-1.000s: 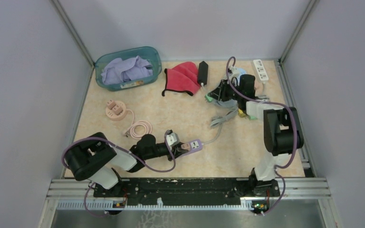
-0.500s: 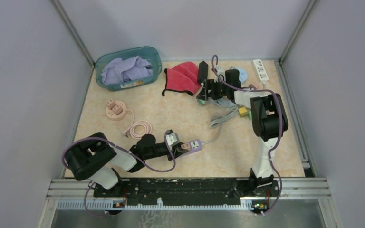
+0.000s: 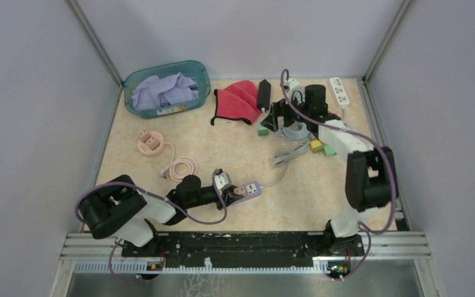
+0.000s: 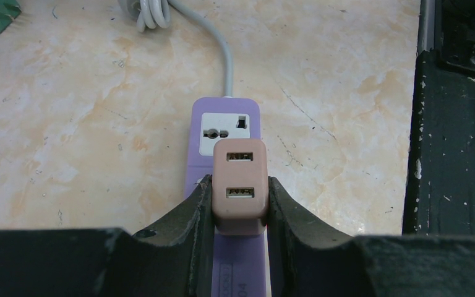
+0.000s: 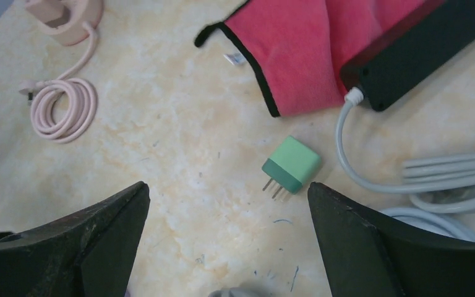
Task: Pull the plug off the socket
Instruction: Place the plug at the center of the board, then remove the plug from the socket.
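A pink plug [image 4: 240, 185] with two USB ports sits in a purple socket strip [image 4: 226, 124] near the table's front. My left gripper [image 4: 240, 204] is shut on the plug's two sides; in the top view the plug [image 3: 240, 192] and the strip [image 3: 255, 187] lie just right of it. My right gripper [image 5: 227, 185] hangs open over bare table at the back with nothing between its fingers. A loose green plug [image 5: 290, 164] lies just beyond it, prongs pointing at the jaws.
A teal basket [image 3: 188, 67] of purple cloth stands back left. A red cloth [image 3: 238, 99], black power strip [image 3: 263, 93] and white power strip [image 3: 340, 91] lie at the back. Grey cable [image 3: 290, 151], a yellow plug [image 3: 316, 145] and a pink round socket [image 3: 149, 143] with coiled cord lie mid-table.
My right gripper went from shut to wide open, and its arm swung left and then part way back. A green plug now lies loose on the table. The left arm stayed still.
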Controlling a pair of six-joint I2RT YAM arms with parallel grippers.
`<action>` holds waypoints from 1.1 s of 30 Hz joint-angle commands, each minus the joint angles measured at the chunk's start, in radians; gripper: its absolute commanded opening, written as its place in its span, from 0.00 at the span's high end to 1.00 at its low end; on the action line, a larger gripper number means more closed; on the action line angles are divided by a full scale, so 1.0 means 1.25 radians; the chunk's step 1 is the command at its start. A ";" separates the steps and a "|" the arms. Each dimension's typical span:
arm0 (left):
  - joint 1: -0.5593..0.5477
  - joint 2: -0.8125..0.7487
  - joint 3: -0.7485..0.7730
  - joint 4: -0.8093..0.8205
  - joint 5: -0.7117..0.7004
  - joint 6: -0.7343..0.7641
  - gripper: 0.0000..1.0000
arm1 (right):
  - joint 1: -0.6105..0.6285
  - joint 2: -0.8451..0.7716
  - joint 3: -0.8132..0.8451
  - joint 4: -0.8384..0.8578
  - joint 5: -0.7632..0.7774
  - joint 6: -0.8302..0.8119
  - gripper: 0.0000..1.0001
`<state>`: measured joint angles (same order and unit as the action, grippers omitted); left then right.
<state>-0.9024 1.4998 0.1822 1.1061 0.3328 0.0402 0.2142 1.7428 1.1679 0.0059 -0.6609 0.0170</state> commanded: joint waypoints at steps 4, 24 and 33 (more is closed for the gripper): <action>0.003 -0.036 -0.015 -0.032 0.013 -0.021 0.88 | -0.001 -0.311 -0.157 -0.040 -0.182 -0.350 0.01; 0.003 -0.249 -0.058 -0.199 -0.006 0.064 0.18 | 0.225 -0.349 -0.325 -0.257 -0.371 -0.853 0.04; 0.003 -0.380 -0.162 -0.158 -0.056 0.042 0.19 | 0.364 -0.260 -0.302 -0.209 -0.232 -0.804 0.16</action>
<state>-0.9012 1.0702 0.0368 0.8749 0.2970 0.0982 0.6109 1.3735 0.7597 -0.2966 -1.0214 -0.9913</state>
